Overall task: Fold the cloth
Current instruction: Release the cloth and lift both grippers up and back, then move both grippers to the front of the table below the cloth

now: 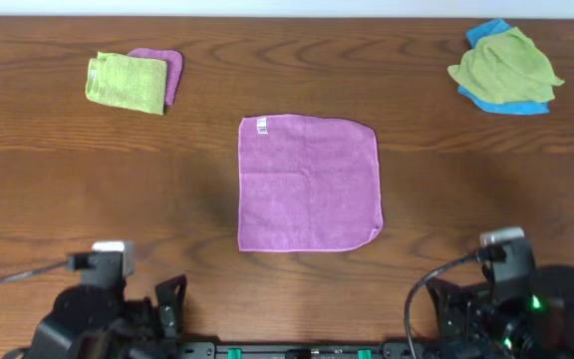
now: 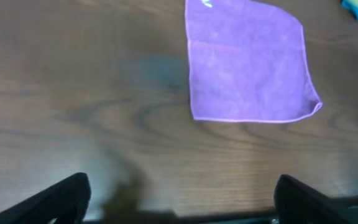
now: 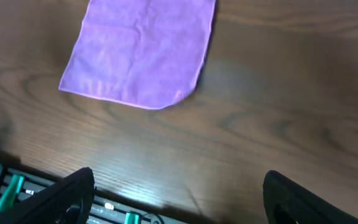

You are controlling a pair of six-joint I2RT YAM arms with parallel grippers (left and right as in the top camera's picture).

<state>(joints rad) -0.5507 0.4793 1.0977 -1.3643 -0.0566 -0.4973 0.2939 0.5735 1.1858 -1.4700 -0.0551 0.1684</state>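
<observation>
Left claw (image 2: 180, 198) and right claw (image 3: 179, 194) both gape wide near the lower edge; the cloth (image 1: 309, 183) lies flat, centre of the worktop (image 1: 118, 189).

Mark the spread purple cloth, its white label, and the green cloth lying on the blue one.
purple cloth (image 1: 309, 182): overhead view, middle of the cloth.
white label (image 1: 262, 126): overhead view, middle of the label.
green cloth (image 1: 504, 66): overhead view, middle of its top.
</observation>
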